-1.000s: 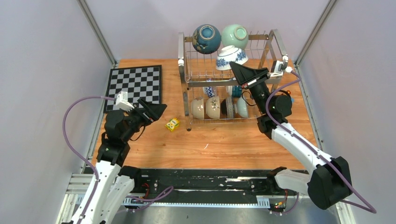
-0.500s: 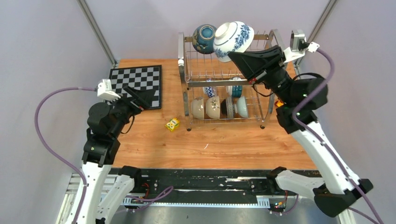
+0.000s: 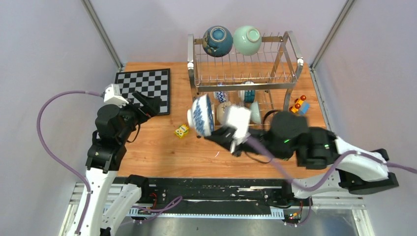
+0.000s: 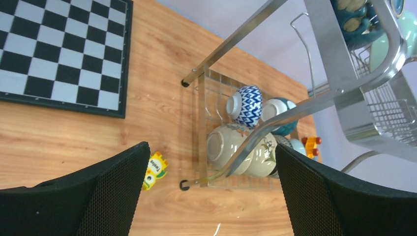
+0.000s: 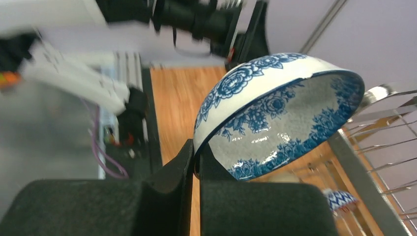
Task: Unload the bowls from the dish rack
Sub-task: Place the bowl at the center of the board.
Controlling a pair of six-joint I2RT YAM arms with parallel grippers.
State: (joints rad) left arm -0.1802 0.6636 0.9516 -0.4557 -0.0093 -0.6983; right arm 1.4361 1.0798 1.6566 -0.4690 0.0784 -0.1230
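We see the right gripper (image 3: pixel 215 133) clamped tight on the rim of a white bowl with blue flowers (image 3: pixel 201 115). In the right wrist view one finger (image 5: pixel 172 172) lies against the bowl's outer wall and the other presses the inner face, with the rim pinched between them. This bowl is out of the dish rack (image 3: pixel 191 54). It hangs tipped on its side above the wooden table (image 3: pixel 162 152), in front of the rack's near left corner and just beside the small yellow block (image 3: pixel 182 131). Seen from above, it hides part of the lower tier. On the upper tier we find two bowls side by side at the far left end, a dark blue bowl (image 3: pixel 218 40) and a mint green bowl (image 3: pixel 247 39), both with their bases turned toward the overhead camera. On the lower tier a blue zigzag bowl (image 4: pixel 246 101) and a teal bowl (image 4: pixel 280 110) stand on edge in the far row. Cream bowls (image 4: pixel 223 145) stand on edge in the near row, and more bowls to their right are partly hidden. The left gripper (image 3: pixel 150 104) has its jaws spread wide and holds nothing. It hovers over the near right corner of the chessboard (image 3: pixel 142 88), well apart from the rack, and its camera looks down on the rack's left end. A small toy car (image 3: pixel 298 104) sits on the table by the rack's right side.
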